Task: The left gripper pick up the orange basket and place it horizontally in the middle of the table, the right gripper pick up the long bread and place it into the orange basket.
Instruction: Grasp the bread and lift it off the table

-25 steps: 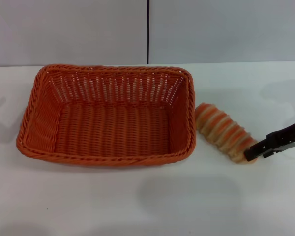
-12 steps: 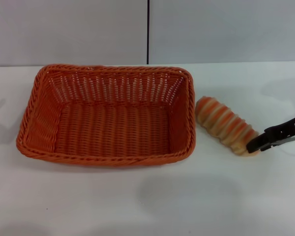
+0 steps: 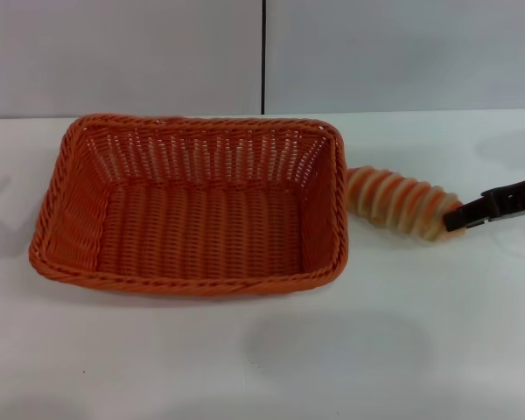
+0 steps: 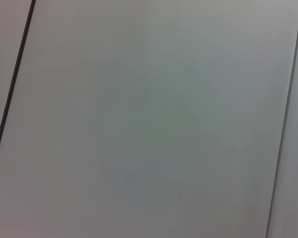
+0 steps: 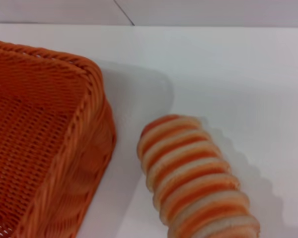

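The long bread [image 3: 392,203], a ridged loaf striped orange-brown and cream, hangs just beside the right wall of the large rectangular orange woven basket [image 3: 191,208], its near end by the braided rim. The black slim right gripper [image 3: 460,216] has its jaws clamped on the loaf's far end. The basket sits lengthwise on the plain white table [image 3: 332,350]. The left gripper is out of sight.

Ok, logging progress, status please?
Right gripper shut on striped long bread, lifted beside orange wicker basket. Left gripper out of view. Basket empty.
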Controlling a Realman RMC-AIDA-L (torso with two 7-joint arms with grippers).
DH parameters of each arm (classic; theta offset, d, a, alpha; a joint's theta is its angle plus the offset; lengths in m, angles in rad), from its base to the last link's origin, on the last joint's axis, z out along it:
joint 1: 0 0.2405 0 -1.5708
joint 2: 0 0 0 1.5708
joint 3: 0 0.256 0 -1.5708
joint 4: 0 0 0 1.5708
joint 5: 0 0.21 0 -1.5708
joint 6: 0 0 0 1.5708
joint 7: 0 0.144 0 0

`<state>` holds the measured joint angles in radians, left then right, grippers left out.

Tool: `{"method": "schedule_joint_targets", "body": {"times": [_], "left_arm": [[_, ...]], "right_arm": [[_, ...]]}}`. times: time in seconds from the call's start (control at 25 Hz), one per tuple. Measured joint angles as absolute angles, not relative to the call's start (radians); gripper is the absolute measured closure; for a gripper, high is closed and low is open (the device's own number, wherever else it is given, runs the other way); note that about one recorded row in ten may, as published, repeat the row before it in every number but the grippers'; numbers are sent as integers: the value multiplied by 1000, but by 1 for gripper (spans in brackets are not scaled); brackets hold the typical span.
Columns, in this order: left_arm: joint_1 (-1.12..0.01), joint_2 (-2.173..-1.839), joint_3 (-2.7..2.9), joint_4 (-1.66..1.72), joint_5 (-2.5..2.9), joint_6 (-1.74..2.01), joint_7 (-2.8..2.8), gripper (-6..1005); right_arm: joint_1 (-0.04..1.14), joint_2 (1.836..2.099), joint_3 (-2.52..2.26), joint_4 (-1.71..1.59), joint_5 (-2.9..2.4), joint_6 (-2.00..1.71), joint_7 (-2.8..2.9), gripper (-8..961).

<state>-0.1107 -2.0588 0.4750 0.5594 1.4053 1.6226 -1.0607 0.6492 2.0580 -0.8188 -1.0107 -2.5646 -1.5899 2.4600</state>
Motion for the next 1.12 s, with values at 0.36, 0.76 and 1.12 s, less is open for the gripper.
{"method": "schedule_joint_targets", "body": {"times": [0.36,0.76,1.12], "left_arm": [[-114,-2059,474,537,1405,1626,-1063,250],[-115,-2059,471,535,1404,1634,-1063,255],[-122,-2057,460,535,1402,1653,-1062,256]], "right_arm": [[599,2072,-812,-1160,-2499,-1655,2476,674],[542,2078,-785,-1412,-2472,-1715,2553,755],[505,2082,-763,-1687,-2411,-1820,2643,787]]}}
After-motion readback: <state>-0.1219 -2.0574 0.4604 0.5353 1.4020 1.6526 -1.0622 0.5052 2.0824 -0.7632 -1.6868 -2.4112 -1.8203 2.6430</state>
